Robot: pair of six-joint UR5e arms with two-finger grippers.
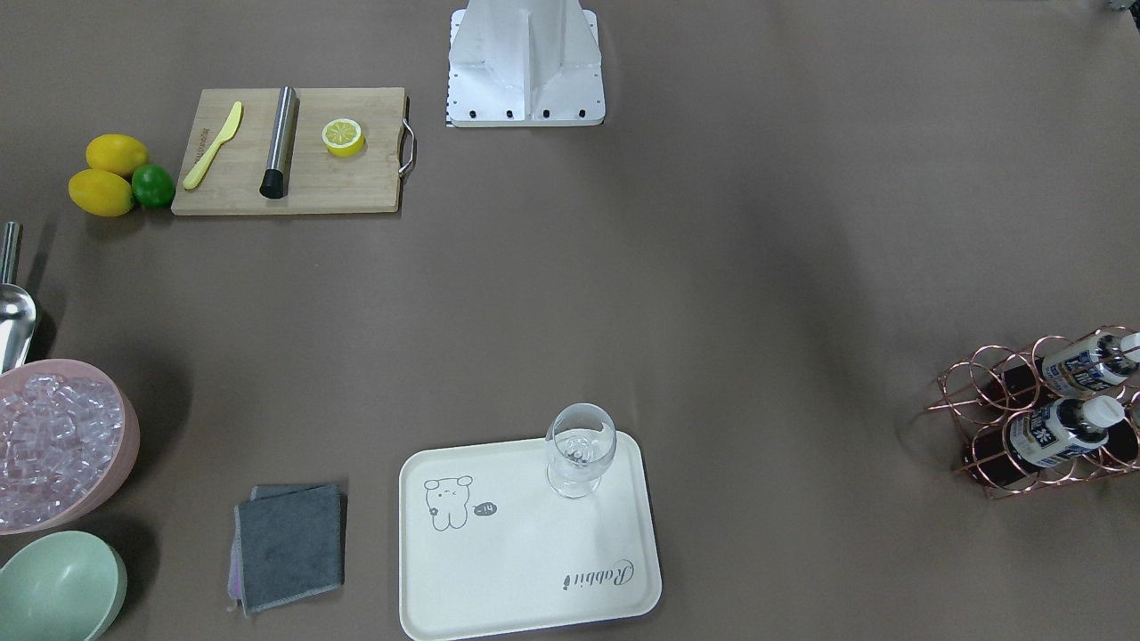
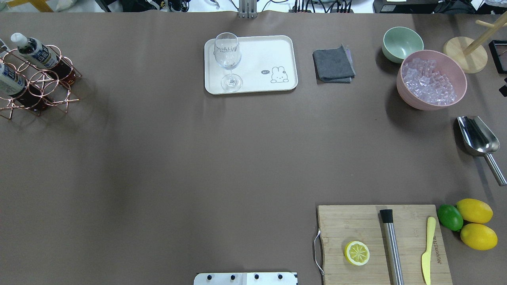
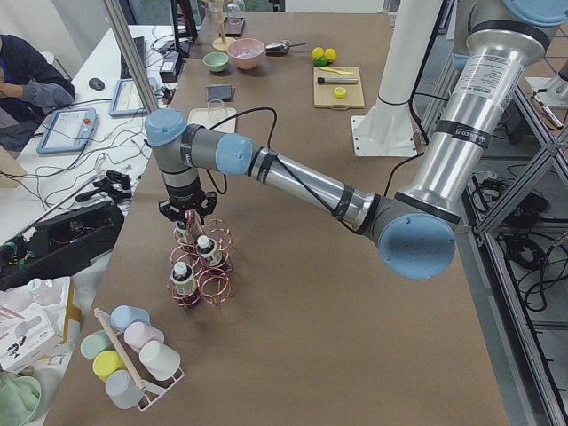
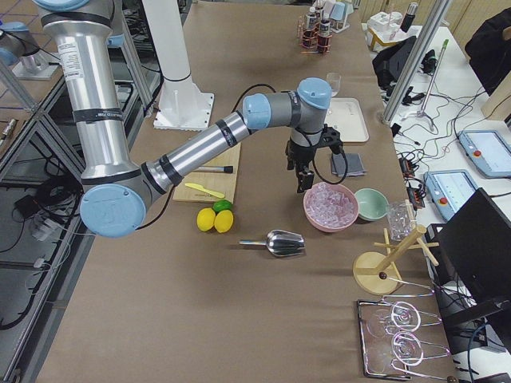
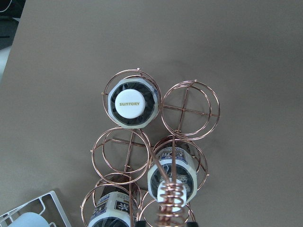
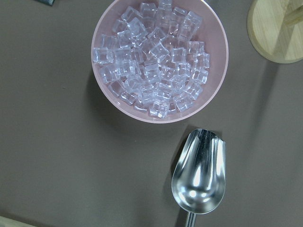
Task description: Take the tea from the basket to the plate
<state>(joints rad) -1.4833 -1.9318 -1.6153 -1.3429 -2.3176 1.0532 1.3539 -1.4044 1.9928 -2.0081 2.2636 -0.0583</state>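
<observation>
The basket is a copper wire rack at the table's end on my left side, also in the overhead view. Three tea bottles stand in its cells; the left wrist view looks straight down on one white cap and two labelled bottles. My left gripper hangs just above the basket's far bottle; it is about half open, but I cannot tell whether it is moving. The plate is a cream tray holding a wine glass. My right gripper hovers over a pink ice bowl; it is wide open.
The pink bowl of ice, a green bowl, a grey cloth and a metal scoop sit on the right side. A cutting board carries a lemon half, muddler and knife; lemons and a lime lie beside it.
</observation>
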